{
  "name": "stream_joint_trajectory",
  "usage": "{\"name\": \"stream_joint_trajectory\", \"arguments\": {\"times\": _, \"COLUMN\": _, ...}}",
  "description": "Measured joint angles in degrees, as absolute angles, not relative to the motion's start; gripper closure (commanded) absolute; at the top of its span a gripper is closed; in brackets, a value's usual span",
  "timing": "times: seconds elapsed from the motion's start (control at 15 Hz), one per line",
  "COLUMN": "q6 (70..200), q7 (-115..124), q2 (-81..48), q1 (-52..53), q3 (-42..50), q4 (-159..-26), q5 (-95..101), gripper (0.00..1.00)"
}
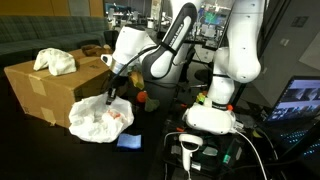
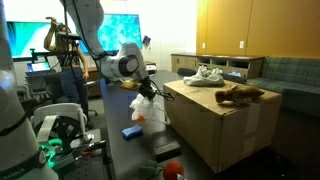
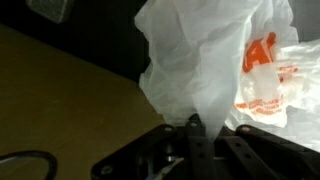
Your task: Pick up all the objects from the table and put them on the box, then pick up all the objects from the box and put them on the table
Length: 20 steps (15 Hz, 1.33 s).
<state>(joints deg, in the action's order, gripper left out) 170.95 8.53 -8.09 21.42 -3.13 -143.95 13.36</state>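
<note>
The white plastic bag (image 1: 98,120) with red print hangs right beside the big brown box (image 1: 45,92), low over the black table (image 1: 35,150). I cannot tell if its bottom rests on the table. The gripper (image 1: 110,96) has its two fingers squeezed tight on the top of the bag, and the thin plastic is bunched up between them. In the wrist view the bag (image 3: 205,60) spreads out white above the pinched fingers (image 3: 194,135), with the orange-red letters off to one side and the brown box beside it. On top of the box lies a cream-white cloth (image 1: 55,61), all crumpled, and near it a brown lump (image 2: 240,95); the two are apart and not touching. Down on the table, just beside the bag, lies a blue square pad (image 1: 128,141), flat. A small orange-red item (image 1: 143,97) sits on the table a little farther back, close to the robot. The white arm (image 1: 178,35) bends over from its round base and reaches down to the bag. A white VR hand controller (image 1: 190,150) stands on the robot's cart beside the table, well apart from the bag.
</note>
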Motion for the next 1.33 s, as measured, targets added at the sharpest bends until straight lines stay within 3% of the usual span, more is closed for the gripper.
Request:
{"name": "stream_joint_trajectory", "arguments": {"times": 0.53, "q6": 162.11, "q7": 38.77, "q2": 10.93, "q1": 19.48, "q3": -0.05, "q4": -150.56, "q5": 35.51, "gripper": 0.99}}
{"name": "stream_joint_trajectory", "arguments": {"times": 1.33, "q6": 140.68, "q7": 67.17, "q2": 33.79, "q1": 17.82, "q3": -21.66, "q4": -157.27, "q5": 33.96, "gripper": 0.99}}
